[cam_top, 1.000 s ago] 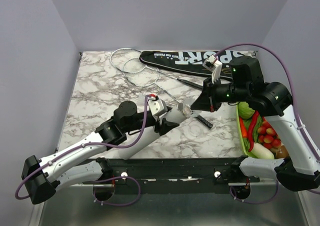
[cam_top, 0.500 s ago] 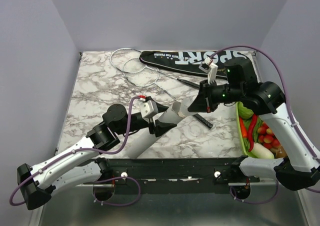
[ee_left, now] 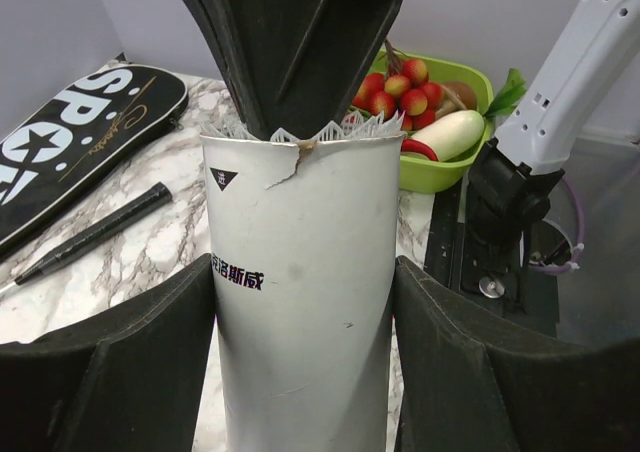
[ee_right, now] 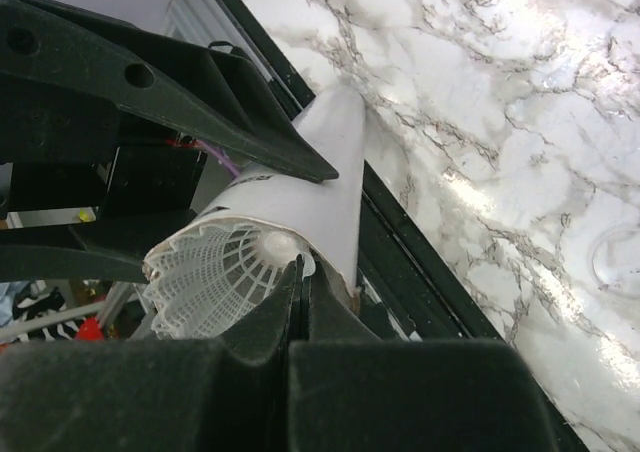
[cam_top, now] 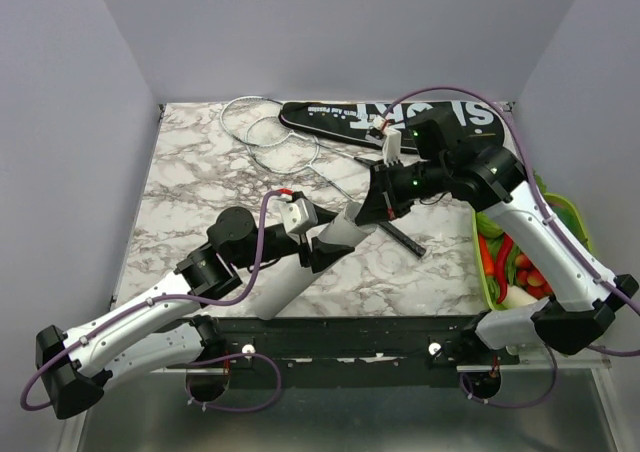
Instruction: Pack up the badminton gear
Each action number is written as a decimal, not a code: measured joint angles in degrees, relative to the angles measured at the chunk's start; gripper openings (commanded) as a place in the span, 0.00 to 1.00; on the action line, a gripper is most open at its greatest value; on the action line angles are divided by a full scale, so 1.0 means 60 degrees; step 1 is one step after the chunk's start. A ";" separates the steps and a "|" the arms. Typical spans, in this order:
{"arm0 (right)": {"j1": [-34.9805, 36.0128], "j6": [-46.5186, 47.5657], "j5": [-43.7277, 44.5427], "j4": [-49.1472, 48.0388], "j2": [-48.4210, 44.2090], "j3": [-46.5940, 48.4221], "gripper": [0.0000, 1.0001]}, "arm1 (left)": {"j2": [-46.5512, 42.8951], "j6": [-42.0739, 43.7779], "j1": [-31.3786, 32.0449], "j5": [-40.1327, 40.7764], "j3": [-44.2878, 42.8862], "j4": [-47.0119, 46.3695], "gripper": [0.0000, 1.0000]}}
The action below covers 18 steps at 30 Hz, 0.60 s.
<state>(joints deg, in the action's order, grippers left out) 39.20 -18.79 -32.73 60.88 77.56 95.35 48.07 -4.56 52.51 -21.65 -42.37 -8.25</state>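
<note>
Swinging in from the right edge, the right gripper (ee_right: 300,272), fingers pressed together, now meets the shuttlecock (ee_right: 215,272) seated in the mouth of the tube (ee_left: 300,312); the left gripper (cam_top: 322,240) clamps that tube near its upper end. The rackets (cam_top: 285,140) and bag (cam_top: 340,119) wait unpacked along the far edge, with open worktop (cam_top: 190,182) toward the left edge.

1. A marble table (cam_top: 200,192) carries a long black bag (cam_top: 340,119) with white lettering along its far edge.
2. 2 rackets (cam_top: 285,142) lie with their hoops overlapping just beside the bag's narrow end.
3. The left gripper (cam_top: 333,236) clasps a white tube (cam_top: 350,224), which is tilted up toward the right gripper (cam_top: 378,204) at its far end.
4. A green tray (cam_top: 565,207) of vegetables sits at the right edge.
</note>
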 measured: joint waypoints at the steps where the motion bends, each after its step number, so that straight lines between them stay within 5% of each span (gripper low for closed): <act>1: 0.0120 0.0036 0.0066 0.0062 0.0095 0.0091 0.01 | 0.0011 0.0000 0.0000 0.0004 0.0000 -0.0015 0.00; 10: 0.0685 0.0401 0.0393 0.0452 0.0568 0.0390 0.01 | 0.0131 0.0084 0.0004 0.0157 0.0000 -0.0033 0.00; 18: 0.0940 0.0645 0.0663 0.0474 0.0736 0.0208 0.44 | 0.0215 0.0295 0.0022 0.0342 0.0000 0.0339 0.00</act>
<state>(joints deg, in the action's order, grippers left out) 44.84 -14.92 -28.75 63.72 81.97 96.60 49.36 -2.79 52.64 -19.59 -42.37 -6.22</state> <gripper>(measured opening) 0.323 0.720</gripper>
